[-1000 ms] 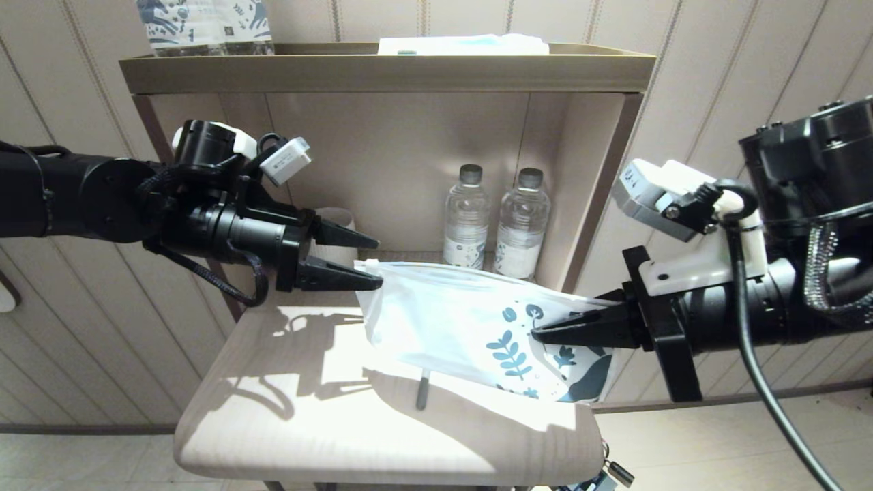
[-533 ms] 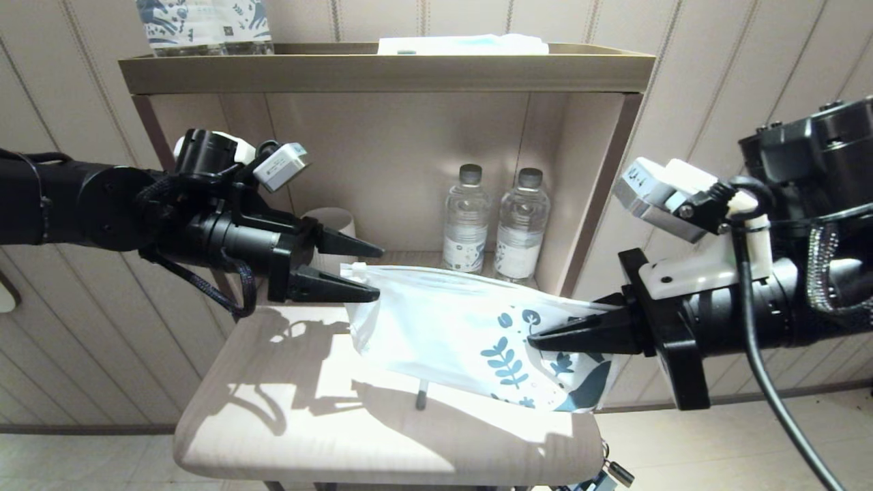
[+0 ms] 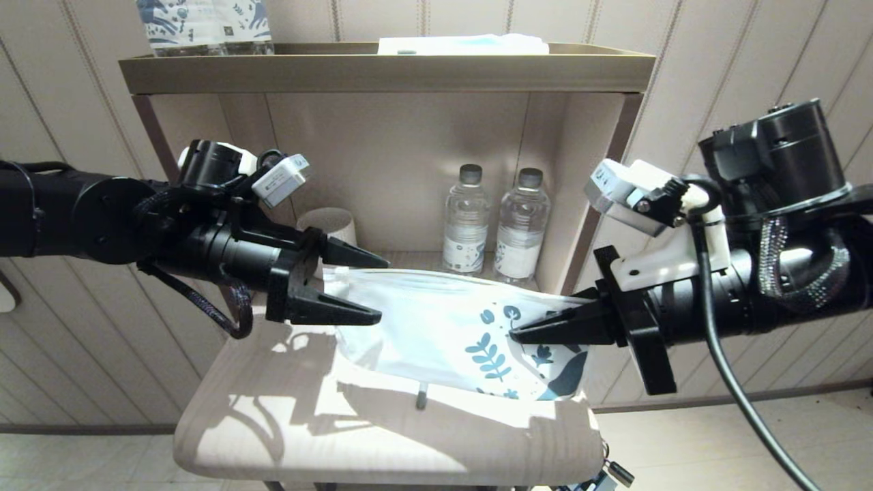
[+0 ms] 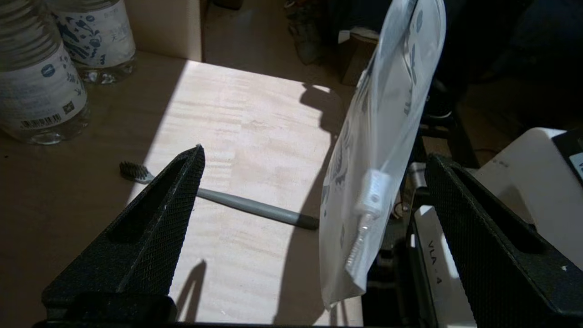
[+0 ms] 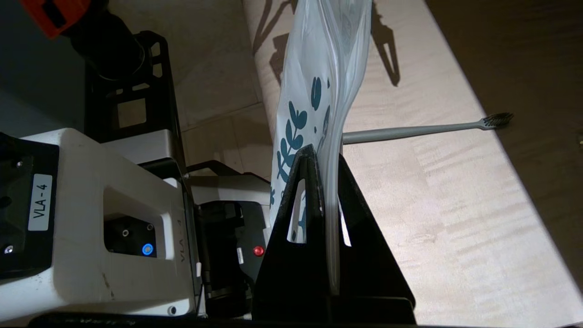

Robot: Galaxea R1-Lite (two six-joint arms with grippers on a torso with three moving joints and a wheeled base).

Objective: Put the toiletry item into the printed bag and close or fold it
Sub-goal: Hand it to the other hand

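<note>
The printed bag (image 3: 436, 320), white with blue leaves, hangs edge-up above the small table. My right gripper (image 3: 513, 335) is shut on its right end, with the film pinched between the fingers in the right wrist view (image 5: 324, 152). My left gripper (image 3: 382, 290) stands open around the bag's left end. There the white zip slider (image 4: 375, 191) sits between the two fingers and touches neither. The toiletry item, a thin grey toothbrush (image 4: 255, 207), lies flat on the table under the bag. Only its handle tip (image 3: 421, 397) shows in the head view.
The pale wooden table (image 3: 273, 423) stands in front of an open shelf unit. Two water bottles (image 3: 467, 218) (image 3: 522, 218) and a paper cup (image 3: 331, 221) stand at the back. Printed packs (image 3: 204, 24) and a folded cloth (image 3: 464, 44) sit on the shelf top.
The right gripper has carried the bag leftward, so its left end now lies deeper between the left fingers. The left gripper has shifted slightly. The toothbrush has not moved.
</note>
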